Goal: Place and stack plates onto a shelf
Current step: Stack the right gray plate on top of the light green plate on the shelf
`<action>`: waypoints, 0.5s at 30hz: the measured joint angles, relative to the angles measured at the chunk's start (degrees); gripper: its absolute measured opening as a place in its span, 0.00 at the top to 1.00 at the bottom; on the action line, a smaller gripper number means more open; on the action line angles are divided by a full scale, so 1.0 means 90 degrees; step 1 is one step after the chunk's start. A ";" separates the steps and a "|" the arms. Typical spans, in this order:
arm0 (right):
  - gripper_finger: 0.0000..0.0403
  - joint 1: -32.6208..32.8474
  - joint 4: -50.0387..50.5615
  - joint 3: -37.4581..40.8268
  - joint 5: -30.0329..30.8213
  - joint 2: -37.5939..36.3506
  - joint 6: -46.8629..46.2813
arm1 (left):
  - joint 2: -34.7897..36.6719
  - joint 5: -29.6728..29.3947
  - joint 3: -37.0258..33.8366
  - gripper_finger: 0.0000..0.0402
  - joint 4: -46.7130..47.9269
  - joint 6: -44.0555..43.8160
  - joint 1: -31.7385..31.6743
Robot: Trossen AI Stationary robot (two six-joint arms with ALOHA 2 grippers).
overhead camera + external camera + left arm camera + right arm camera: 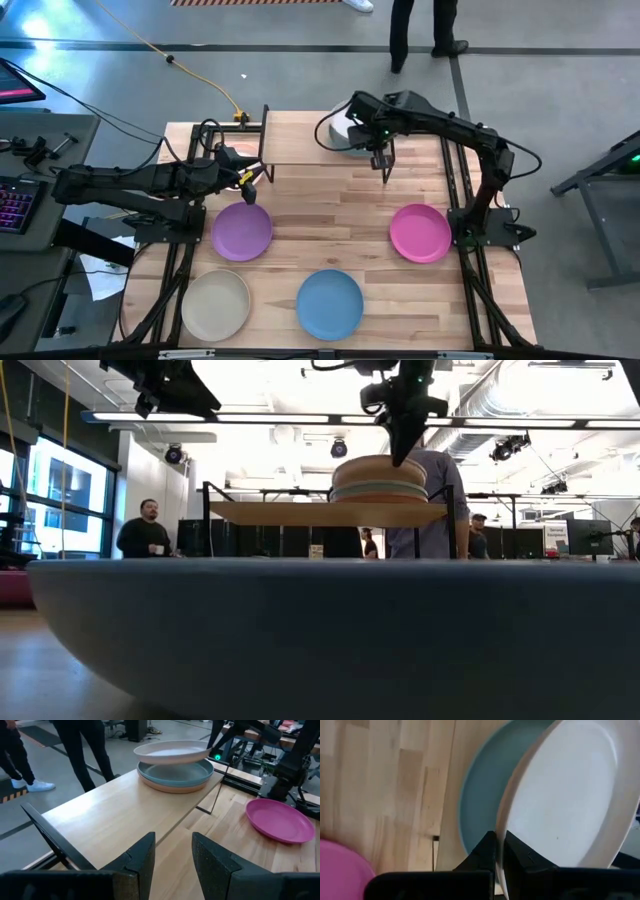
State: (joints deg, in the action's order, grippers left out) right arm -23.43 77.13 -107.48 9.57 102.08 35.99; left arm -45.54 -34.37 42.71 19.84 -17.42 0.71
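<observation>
Pale pink plate [172,751] hangs tilted just above the teal plate [176,771] on the shelf [125,815], its rim pinched in the right gripper [500,851]. Stacking is underway; next it likely needs levelling, lowering and release. The left gripper [172,860] waits near the purple plate [242,230], fingers parted and empty.

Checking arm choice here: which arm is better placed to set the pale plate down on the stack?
The right. Its right gripper already pinches the pale plate's rim just above the stack on the shelf; the left gripper hangs open, empty, at the shelf's other end.
</observation>
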 joint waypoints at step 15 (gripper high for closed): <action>1.00 0.0183 -0.0295 0.0885 0.0245 0.0000 -0.0336 | 0.0000 0.0004 0.0001 0.70 0.0007 0.0002 0.0000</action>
State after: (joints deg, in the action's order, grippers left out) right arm -21.78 74.47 -99.52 11.78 102.08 32.97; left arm -45.54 -34.33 42.71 19.91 -17.41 0.71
